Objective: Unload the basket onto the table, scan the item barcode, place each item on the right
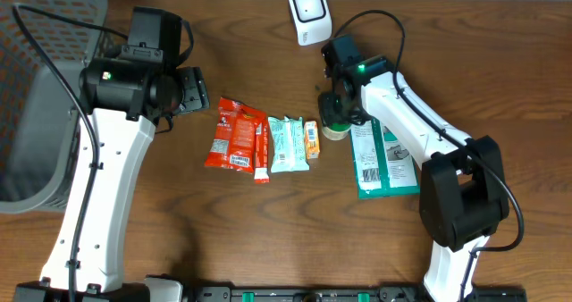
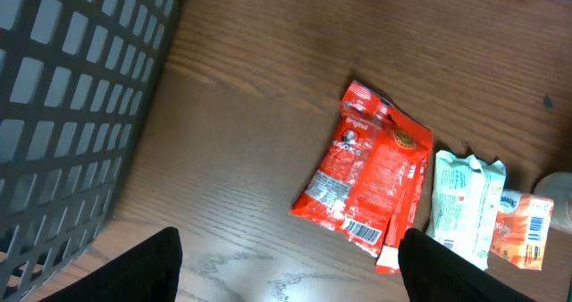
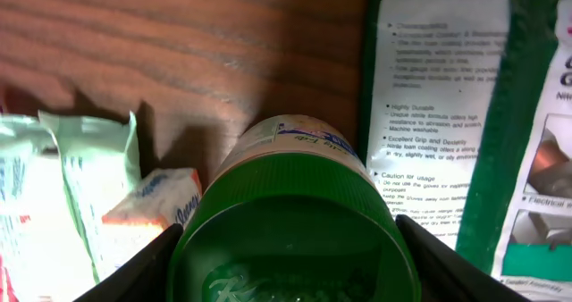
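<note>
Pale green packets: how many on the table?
1 pale green packet, between the red packets and the orange packet. Overlaps could hide more.

The black left gripper sits at 10 o'clock, jaws wide apart. The black right gripper, at 2 o'clock, points down, jaws parted

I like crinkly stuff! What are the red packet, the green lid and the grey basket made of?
Red packet: probably thin plastic film, glossy; it shines and wrinkles.
Green lid: looks like hard moulded plastic, smooth with raised lettering.
Grey basket: likely stiff matte plastic, a moulded grid of holes.
</note>
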You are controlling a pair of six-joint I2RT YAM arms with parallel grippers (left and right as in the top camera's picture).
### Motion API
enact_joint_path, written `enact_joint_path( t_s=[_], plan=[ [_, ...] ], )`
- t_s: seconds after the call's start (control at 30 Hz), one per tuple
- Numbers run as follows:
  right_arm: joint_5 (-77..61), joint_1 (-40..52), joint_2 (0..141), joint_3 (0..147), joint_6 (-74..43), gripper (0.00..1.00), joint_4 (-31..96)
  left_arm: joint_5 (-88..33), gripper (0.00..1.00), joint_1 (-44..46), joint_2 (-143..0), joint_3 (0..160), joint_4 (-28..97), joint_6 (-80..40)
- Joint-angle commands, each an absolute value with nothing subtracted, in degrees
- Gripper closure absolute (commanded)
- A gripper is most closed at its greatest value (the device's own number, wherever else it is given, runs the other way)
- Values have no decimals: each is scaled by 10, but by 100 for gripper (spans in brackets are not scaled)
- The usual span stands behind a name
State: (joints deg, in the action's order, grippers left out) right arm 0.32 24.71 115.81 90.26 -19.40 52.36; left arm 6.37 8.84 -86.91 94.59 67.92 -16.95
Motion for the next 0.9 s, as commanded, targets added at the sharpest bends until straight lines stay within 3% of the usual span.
enact_joint_path(
  t_s=[0.0, 0.07, 0.43, 0.67, 0.87],
  plan=[
    [-3, 252, 1159, 903, -261, 44, 521, 71, 22, 88, -868, 942, 681, -177],
    [-2, 252, 1159, 903, -257, 35, 521, 71, 22, 88, -868, 942, 681, -177],
    [-9, 249, 1145, 985, -109, 5, 598, 71, 22, 88, -868, 942, 681, -177],
    [-22, 245, 1145, 1122, -70, 1, 723, 71, 22, 87, -868, 942, 681, -177],
    [-22, 243, 1154, 1125, -63, 1, 733, 71, 22, 88, -868, 942, 681, -177]
  ],
)
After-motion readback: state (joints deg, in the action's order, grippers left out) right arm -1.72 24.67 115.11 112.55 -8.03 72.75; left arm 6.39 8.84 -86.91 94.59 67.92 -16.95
